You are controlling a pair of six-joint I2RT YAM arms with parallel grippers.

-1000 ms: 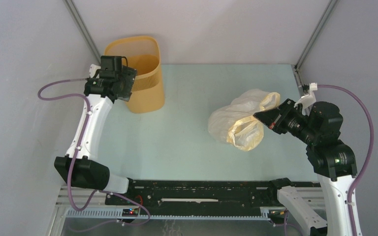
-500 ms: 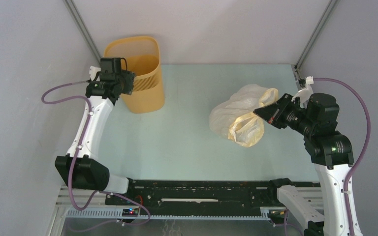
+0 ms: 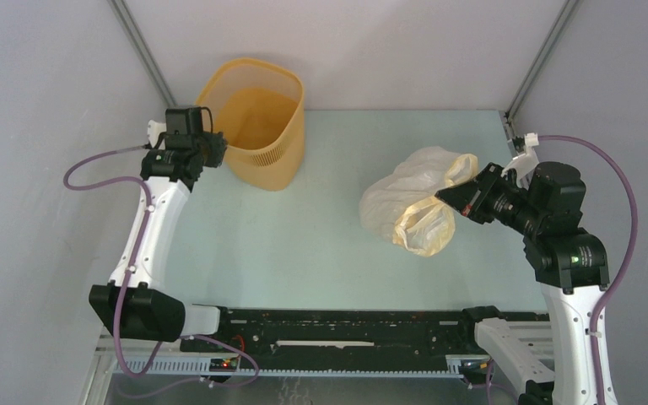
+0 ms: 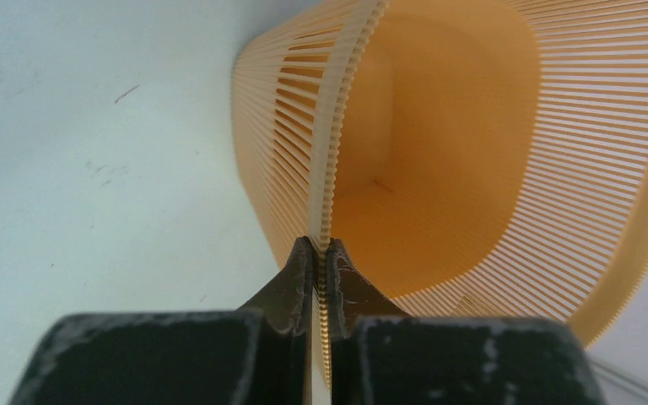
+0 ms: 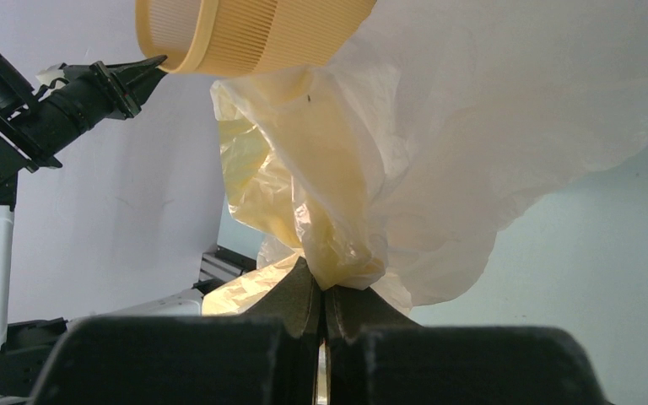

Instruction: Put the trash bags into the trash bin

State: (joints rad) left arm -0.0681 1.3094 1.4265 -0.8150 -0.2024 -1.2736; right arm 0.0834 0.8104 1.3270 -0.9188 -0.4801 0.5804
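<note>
The yellow-orange ribbed trash bin [image 3: 260, 126] stands at the back left, tilted with its mouth leaning right. My left gripper [image 3: 219, 150] is shut on the bin's near-left rim; in the left wrist view the rim [image 4: 331, 169] runs between the closed fingertips [image 4: 321, 253]. The crinkly pale cream trash bag [image 3: 409, 202] hangs bunched at mid right, above the table. My right gripper [image 3: 449, 198] is shut on a gathered fold of it, seen in the right wrist view as bag [image 5: 405, 152] pinched at the fingertips [image 5: 321, 291].
Pale green tabletop [image 3: 304, 245] between bin and bag. Grey walls and metal corner posts [image 3: 143, 51] close the back and sides. The black rail [image 3: 337, 329] with the arm bases runs along the near edge.
The left gripper closed on the bin's rim and the bin tipped and shifted right. The right gripper holds the bag almost where it was.
</note>
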